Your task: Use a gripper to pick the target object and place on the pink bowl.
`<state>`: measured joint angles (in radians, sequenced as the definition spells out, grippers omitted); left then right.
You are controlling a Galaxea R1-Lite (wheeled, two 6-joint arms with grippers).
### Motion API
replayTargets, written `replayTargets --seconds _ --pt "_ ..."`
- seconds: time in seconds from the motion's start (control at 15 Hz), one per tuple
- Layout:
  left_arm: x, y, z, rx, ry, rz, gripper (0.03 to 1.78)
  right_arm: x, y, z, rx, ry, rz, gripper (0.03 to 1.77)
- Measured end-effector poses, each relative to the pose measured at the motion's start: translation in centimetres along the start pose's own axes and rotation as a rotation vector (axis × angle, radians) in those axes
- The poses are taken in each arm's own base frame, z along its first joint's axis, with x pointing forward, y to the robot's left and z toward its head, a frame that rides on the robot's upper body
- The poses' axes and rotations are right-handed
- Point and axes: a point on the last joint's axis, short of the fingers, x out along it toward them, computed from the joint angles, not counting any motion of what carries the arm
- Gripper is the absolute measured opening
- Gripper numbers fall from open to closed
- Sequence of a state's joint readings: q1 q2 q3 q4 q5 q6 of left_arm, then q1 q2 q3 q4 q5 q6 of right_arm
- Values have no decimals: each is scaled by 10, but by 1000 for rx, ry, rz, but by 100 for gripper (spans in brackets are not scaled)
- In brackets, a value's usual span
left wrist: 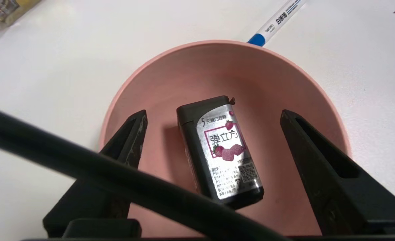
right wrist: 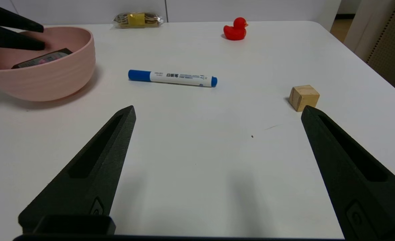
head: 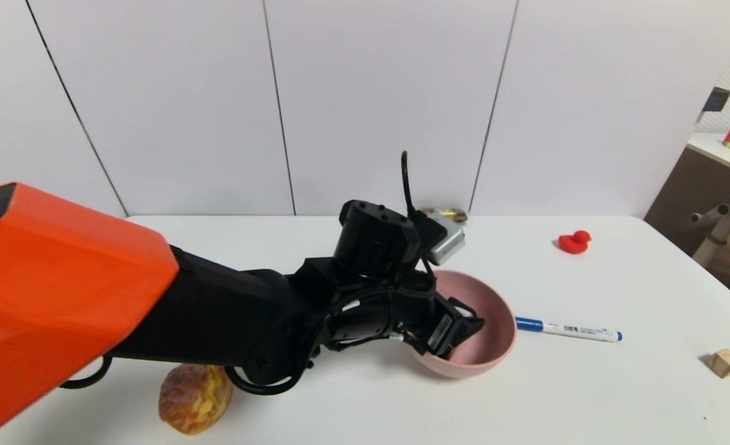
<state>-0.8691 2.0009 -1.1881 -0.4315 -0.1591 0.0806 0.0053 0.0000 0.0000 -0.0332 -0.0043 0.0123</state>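
I see left gripper hanging over bowl, fingers wide apart, touching nothing. Box lies inside bowl between fingers, label up, free of both. Pastry near table front edge, under left arm. Marker just right of bowl; duck farther back; cube far right. Right gripper low over bare table, fingers spread, holding nothing.

We read "弹立方" and a "5" on the small black box lying in the pink bowl. Beside the bowl, the pen says "白板笔".
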Motion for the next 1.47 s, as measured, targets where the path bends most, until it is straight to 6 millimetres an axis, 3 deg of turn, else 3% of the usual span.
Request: replayTargets --seconds 0.2,0.33,0.53,0.73,0.93,1.13,1.27,1.47 --pt "-31 2 22 5 -29 18 153 0 0 0 0 0 0 171" --pt "-63 3 43 8 -75 35 157 0 0 0 0 0 0 171" --pt "-128 6 67 7 -142 82 161 0 0 0 0 0 0 171" --pt "-204 10 63 -6 -192 174 164 0 0 0 0 0 0 171" --pt "-275 4 28 -33 -234 302 166 0 0 0 0 0 0 171" --pt "-327 -14 -23 -76 -288 463 167 0 0 0 0 0 0 171" --pt "-346 -27 -60 -100 -330 591 167 0 0 0 0 0 0 171" --pt "-358 -48 -102 -92 -410 727 169 0 0 0 0 0 -1 171"
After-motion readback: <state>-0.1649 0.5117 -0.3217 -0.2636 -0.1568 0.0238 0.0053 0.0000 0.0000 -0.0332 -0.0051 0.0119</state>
